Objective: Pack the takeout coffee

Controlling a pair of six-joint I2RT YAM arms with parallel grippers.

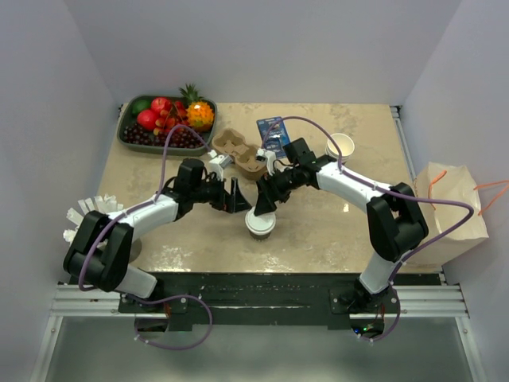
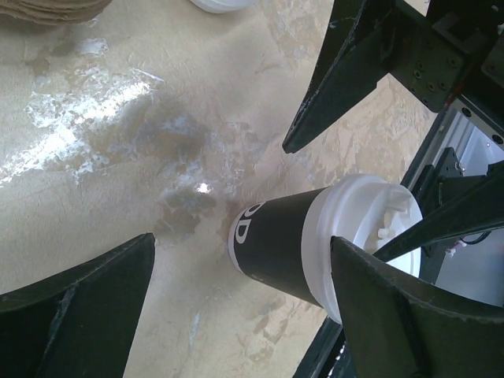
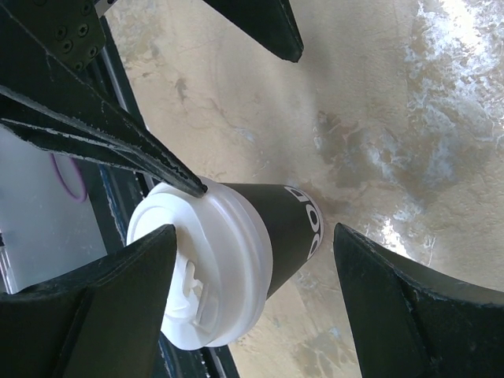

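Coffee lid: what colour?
White lid, on a dark cup with white lettering. Right wrist view shows it best.

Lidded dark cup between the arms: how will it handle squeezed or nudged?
The small dark-brown paper cup stands upright, base narrower than top, so a high push may tip it. Its paper wall probably flexes if squeezed hard. The round white plastic lid looks smooth, likely slippery.

bare table (image 1: 318, 239) l & r of coffee (image 1: 260, 227)
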